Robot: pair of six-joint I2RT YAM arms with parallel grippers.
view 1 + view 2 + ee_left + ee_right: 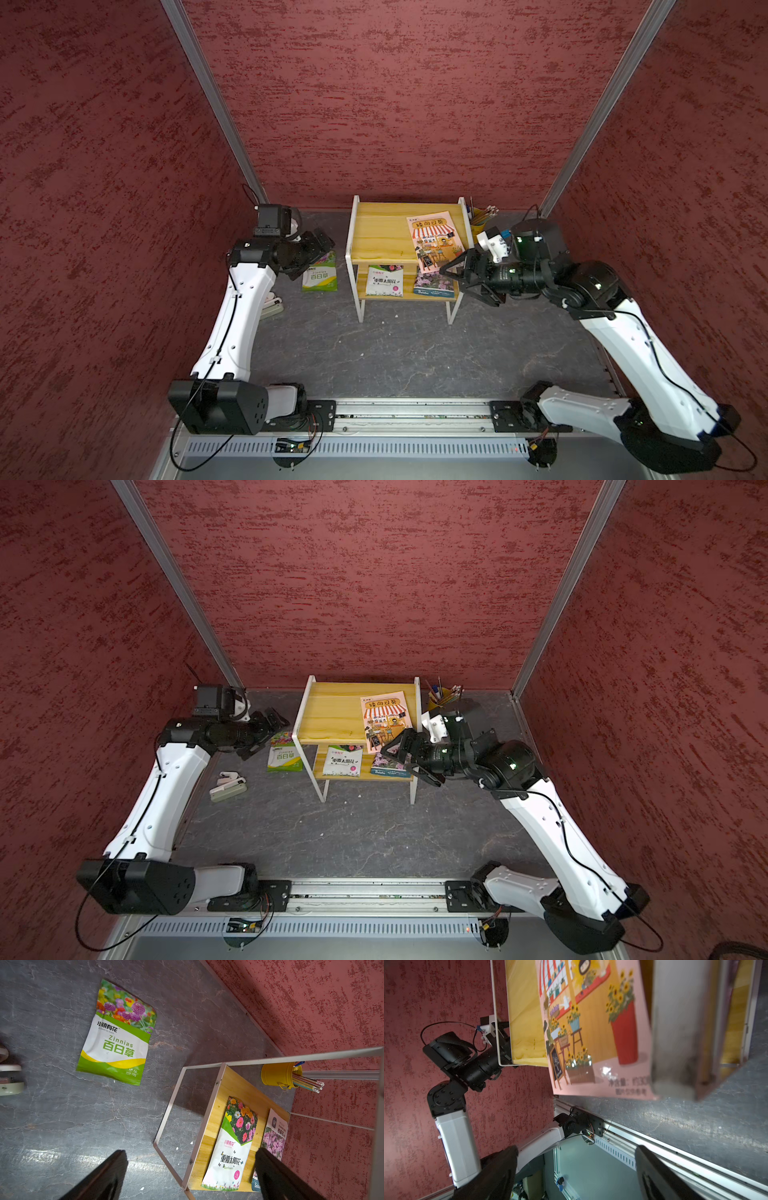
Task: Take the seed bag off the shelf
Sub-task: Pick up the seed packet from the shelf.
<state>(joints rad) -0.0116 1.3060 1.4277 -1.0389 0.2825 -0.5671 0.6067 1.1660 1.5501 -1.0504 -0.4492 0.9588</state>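
Now, right end effector [465, 284] spread beside seed bag [434, 241] on shelf [378, 232]; left end effector [309, 257] also spread

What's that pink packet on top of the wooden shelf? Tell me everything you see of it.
The pink seed bag is a flat, glossy packet printed with a cartoon flower shop and potted sunflowers. It lies face up, askew, atop the shelf, on its right side, near edge overhanging the front. The open right gripper hovers close, not holding it.
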